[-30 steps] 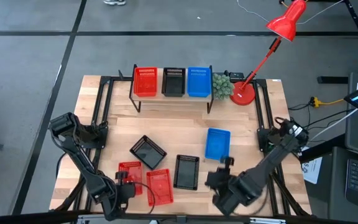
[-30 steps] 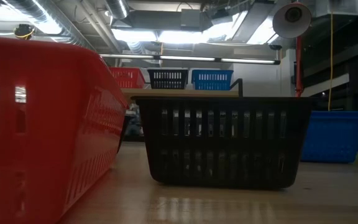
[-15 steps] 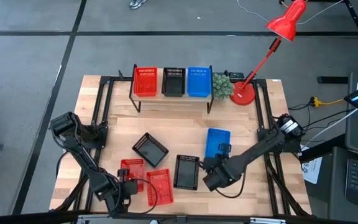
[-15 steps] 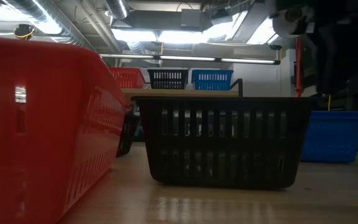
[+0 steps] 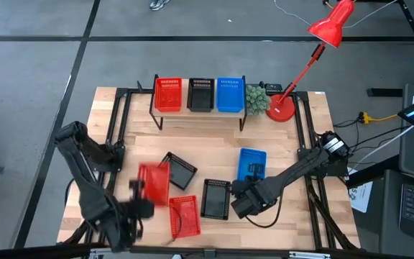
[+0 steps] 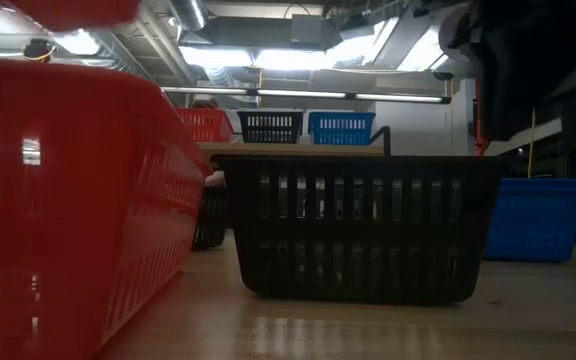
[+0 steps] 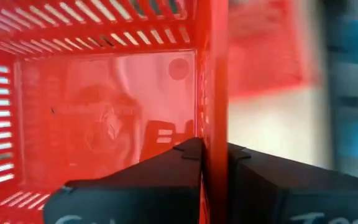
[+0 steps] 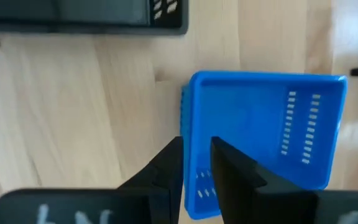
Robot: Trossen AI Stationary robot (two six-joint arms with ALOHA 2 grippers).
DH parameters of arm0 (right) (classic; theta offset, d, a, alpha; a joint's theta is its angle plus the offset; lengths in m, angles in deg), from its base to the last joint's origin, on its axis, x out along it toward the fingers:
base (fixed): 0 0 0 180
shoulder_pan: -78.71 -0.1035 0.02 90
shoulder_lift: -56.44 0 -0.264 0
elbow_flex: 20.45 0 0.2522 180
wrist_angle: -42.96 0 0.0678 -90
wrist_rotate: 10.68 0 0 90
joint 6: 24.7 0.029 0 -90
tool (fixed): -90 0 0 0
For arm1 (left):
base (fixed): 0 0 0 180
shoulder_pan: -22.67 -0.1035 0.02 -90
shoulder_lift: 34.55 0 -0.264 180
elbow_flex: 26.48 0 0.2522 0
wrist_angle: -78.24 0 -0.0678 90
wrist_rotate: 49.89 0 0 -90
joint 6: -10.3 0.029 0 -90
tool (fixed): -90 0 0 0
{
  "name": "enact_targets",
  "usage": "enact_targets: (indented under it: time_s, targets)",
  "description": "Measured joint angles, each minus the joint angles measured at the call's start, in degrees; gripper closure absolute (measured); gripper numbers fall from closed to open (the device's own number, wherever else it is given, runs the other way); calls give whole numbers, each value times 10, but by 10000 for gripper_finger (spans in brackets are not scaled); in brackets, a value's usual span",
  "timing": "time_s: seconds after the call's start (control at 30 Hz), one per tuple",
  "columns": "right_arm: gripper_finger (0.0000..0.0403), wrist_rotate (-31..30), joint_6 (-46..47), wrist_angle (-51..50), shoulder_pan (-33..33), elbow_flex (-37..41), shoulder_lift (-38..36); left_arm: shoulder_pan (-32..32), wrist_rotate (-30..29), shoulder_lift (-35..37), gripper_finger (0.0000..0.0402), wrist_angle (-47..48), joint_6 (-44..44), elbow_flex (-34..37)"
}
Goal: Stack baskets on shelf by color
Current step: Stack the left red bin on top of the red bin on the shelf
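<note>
- My left gripper (image 7: 213,152) pinches one wall of a red basket (image 5: 154,183), lifted above the table; the shelf (image 5: 200,114) lies far ahead.
- My right gripper (image 8: 196,163) hovers above the blue basket (image 8: 266,134) wall, not clamped.

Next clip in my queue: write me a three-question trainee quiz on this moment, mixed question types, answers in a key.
1. True or false: the left gripper grips the wall of a red basket.
2. Which basket is the right gripper at? A) red B) black C) blue
3. Fill in: the shelf holds ___ baskets.

Key:
1. True; its fingers straddle the wall, one inside, one outside.
2. C; its fingers hover above the rim of the blue basket on the table.
3. Three: red, black, blue.
</note>
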Motion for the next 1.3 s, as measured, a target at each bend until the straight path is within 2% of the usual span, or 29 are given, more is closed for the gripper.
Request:
enact_targets:
  time_s: [0.07, 0.13, 0.2, 0.33, 0.4, 0.53, 0.73, 0.83, 0.97, 1.3]
  targets:
    - [323, -15, 0, 14, 0, 0, 0, -30, -78, 24, 401, 95, 21, -30]
    - [323, -19, -1, 42, 0, 0, 0, -78, -133, 61, 401, 138, 61, -44]
    - [323, -21, -6, 85, 0, 0, 0, -147, -138, 107, 401, 130, 159, -40]
    - [323, -9, -48, 182, -2, 0, 0, -316, -105, 182, 401, 113, 345, -30]
    - [323, -17, -59, 206, -7, -1, 0, -404, -67, 210, 401, 102, 440, -26]
    - [323, -33, -51, 223, -9, -1, 0, -571, 51, 245, 401, 27, 601, -3]
    - [323, -47, -45, 268, -8, -1, 0, -748, 215, 250, 401, -83, 761, 45]
    - [323, -47, -42, 284, -9, -1, 0, -808, 253, 228, 401, -106, 801, 72]
    - [323, -47, -27, 287, -8, -1, 0, -858, 311, 199, 402, -121, 817, 87]
    - [323, -47, -28, 287, -8, -1, 0, -889, 346, 161, 401, -134, 828, 87]
